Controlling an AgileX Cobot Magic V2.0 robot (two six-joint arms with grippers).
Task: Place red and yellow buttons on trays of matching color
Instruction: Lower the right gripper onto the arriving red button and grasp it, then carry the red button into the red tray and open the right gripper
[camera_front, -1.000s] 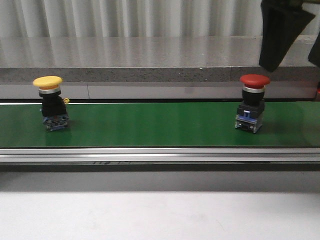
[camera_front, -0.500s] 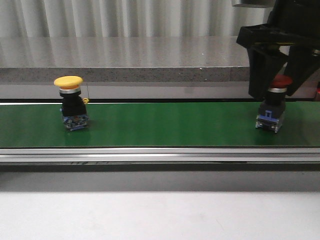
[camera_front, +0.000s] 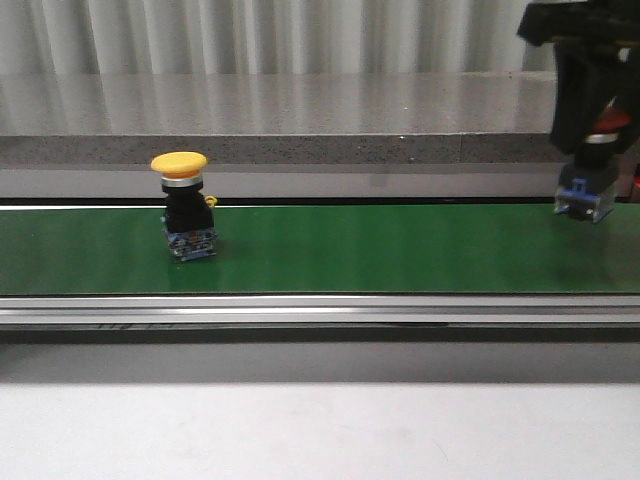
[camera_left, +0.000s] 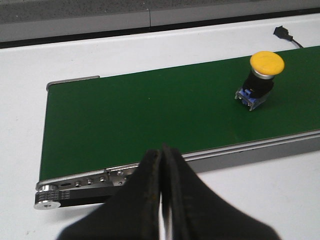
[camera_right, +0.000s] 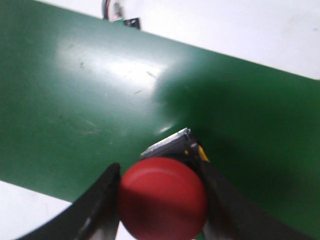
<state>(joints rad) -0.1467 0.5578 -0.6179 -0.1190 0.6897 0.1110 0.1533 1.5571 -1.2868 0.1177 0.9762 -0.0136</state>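
Note:
The red button (camera_front: 605, 125) hangs at the far right, just above the green belt (camera_front: 380, 250), with its blue base (camera_front: 585, 203) showing below the fingers. My right gripper (camera_front: 597, 135) is shut on it, its fingers pressed against both sides of the red cap (camera_right: 162, 197) in the right wrist view (camera_right: 157, 172). The yellow button (camera_front: 180, 205) stands upright on the belt's left part, also seen in the left wrist view (camera_left: 261, 77). My left gripper (camera_left: 162, 152) is shut and empty, over the white table short of the belt's near rail. No trays are in view.
A metal rail (camera_front: 320, 310) runs along the belt's front edge, with white tabletop (camera_front: 300, 430) before it. A grey stone ledge (camera_front: 300, 150) stands behind the belt. The belt's end roller (camera_left: 50, 192) and a black cable plug (camera_left: 282, 32) show in the left wrist view.
The yellow button has travelled right along the belt. My right gripper came down around the red button, shut on it and lifted it up and to the right.

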